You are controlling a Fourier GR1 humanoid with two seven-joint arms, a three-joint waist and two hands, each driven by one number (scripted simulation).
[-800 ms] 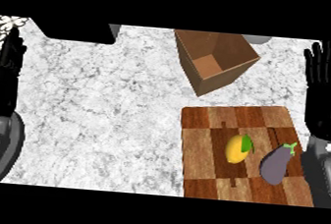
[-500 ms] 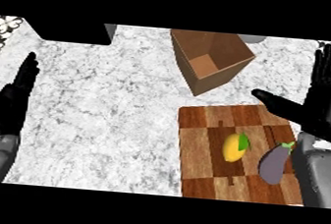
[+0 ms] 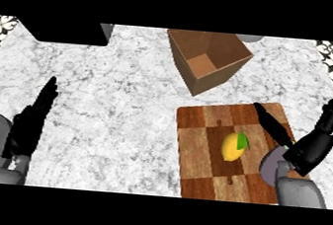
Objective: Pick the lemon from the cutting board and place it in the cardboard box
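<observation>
The right hand [image 3: 309, 145] has moved in from the side and now hangs over the right edge of the cutting board [image 3: 197, 136], fingers straight, holding nothing. It covers most of a purple thing there, maybe an eggplant [image 3: 269, 164]. The lemon [image 3: 232, 146] lies in the middle of the board, just beside the thumb, not touched yet. The cardboard box [image 3: 207, 58] waits open, near the board's far end. The left hand [image 3: 30, 123] is open too, well apart. The grab looks close.
</observation>
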